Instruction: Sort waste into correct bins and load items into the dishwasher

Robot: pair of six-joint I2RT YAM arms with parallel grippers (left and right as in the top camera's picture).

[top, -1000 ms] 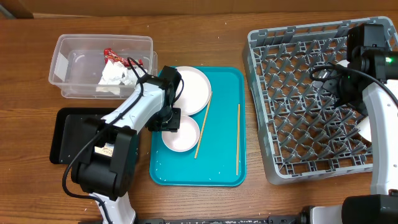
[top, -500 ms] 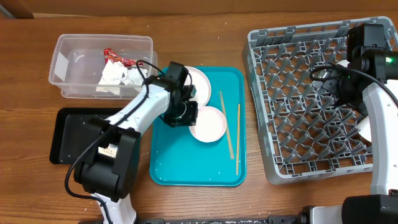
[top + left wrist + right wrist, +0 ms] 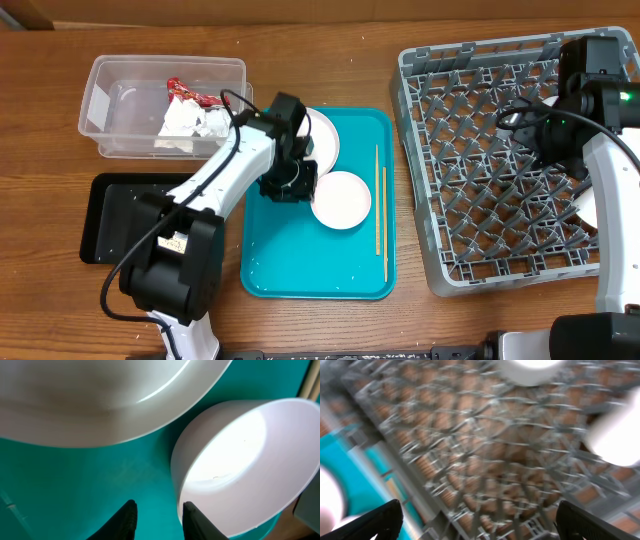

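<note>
My left gripper [image 3: 291,182] [image 3: 159,512] is open and low over the teal tray [image 3: 300,265]. Its right finger is at the rim of a small pale bowl [image 3: 342,199] [image 3: 245,460], with only tray between the fingers. The large plate [image 3: 322,138] [image 3: 100,395] lies just behind it, partly under my arm. Two chopsticks [image 3: 380,205] lie side by side on the tray's right. The clear tub [image 3: 110,100] holds the red wrapper [image 3: 185,92] and white napkins [image 3: 190,122]. The black tray [image 3: 115,215] is below it. My right gripper [image 3: 535,135] [image 3: 480,520] is open wide over the grey dish rack [image 3: 480,150] [image 3: 485,450].
White rounded dishes sit in the rack near my right arm [image 3: 585,210] and show blurred in the right wrist view [image 3: 620,435]. The rack's upright pegs fill the right side. The left arm's base [image 3: 165,270] overlaps the black tray's right end.
The small bowl has slid right across the teal tray with my left gripper beside it. One chopstick was pushed right and now lies along the other. The right arm barely moved.
</note>
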